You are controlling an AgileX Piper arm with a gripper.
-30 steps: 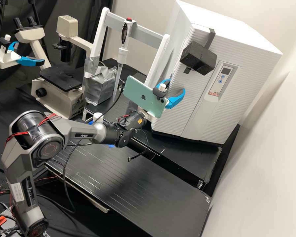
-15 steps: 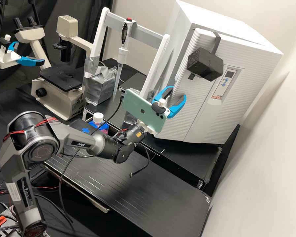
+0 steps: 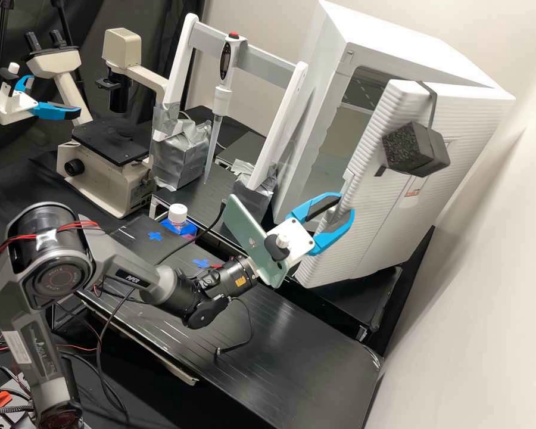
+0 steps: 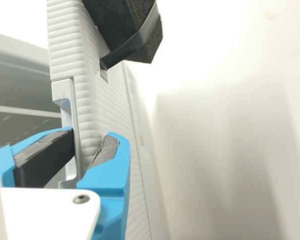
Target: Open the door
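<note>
Well left of the claw [image 3: 347, 204], a bottle [image 3: 177, 214] stands behind the bench [image 3: 262, 351], whose dark top spreads lower than the claw and on its near side. The phone [image 3: 251, 238] sits just left of the claw, on the same wrist. Behind the phone, the stand's leg [image 3: 278, 138] rises near the claw. Beyond the claw is the cabinet [image 3: 315, 128], with open space between its frame and the door. The claw itself is part open, pinching the free edge of the door [image 3: 372, 232]: one finger on the inner side at the grip [image 4: 65, 97], the other on the ribbed front. Above and to its right, the block [image 3: 415, 150] juts from the door. Farther right, past a gap, is the wall [image 3: 482, 280].
</note>
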